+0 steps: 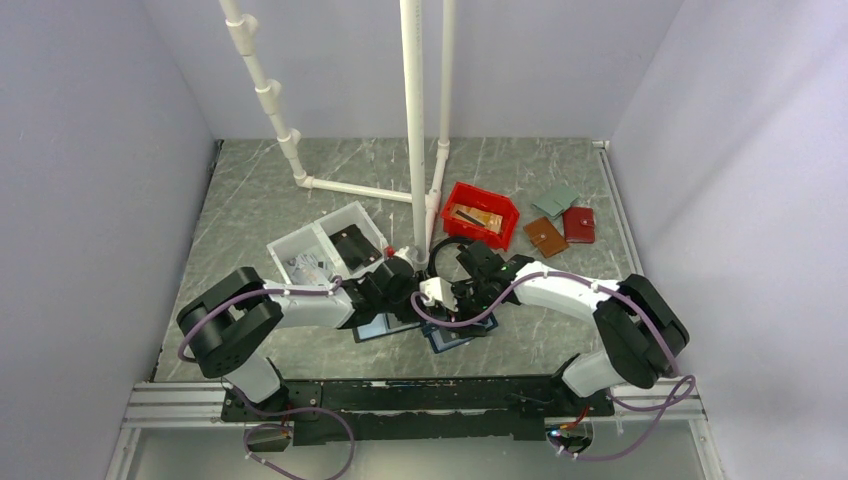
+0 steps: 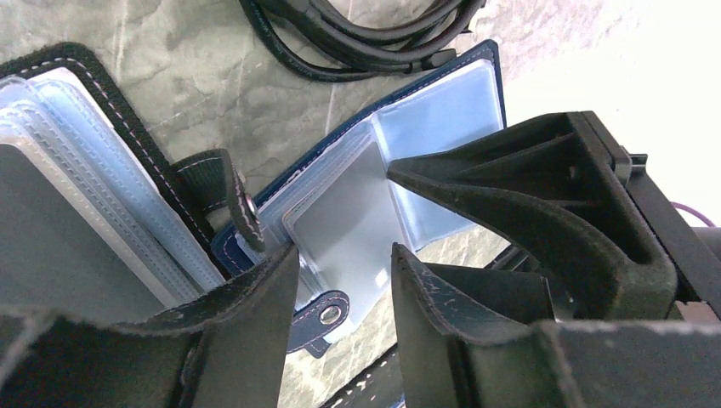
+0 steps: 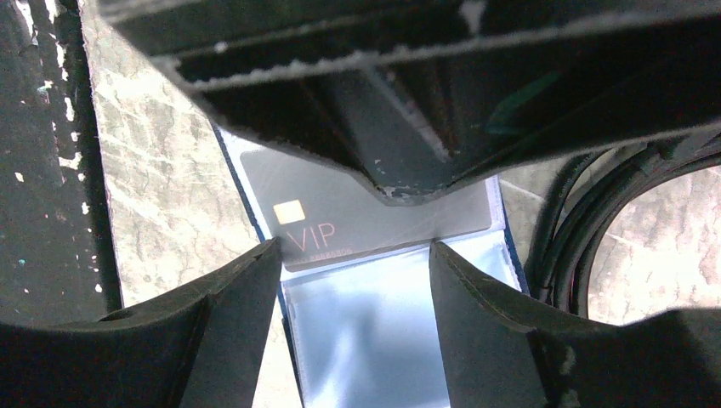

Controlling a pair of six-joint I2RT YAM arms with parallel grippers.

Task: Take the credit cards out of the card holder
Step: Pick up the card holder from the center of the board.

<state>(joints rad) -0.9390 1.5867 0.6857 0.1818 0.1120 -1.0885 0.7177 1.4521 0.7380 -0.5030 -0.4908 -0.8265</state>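
The navy-blue card holder lies open on the table between the two arms, light-blue sleeves up. In the left wrist view the card holder shows its snap tab. A grey credit card marked VIP, with a gold chip, sits in a sleeve of the card holder. My left gripper is open just above the sleeves. My right gripper is open over the card's lower edge. One finger of the other gripper presses the sleeves in each wrist view. No gold-orange card shows in the wrist views.
A black-edged folio lies just left of the holder. A black cable loop lies behind it. A white divided bin, a red bin, brown, red and green wallets and white pipes stand farther back.
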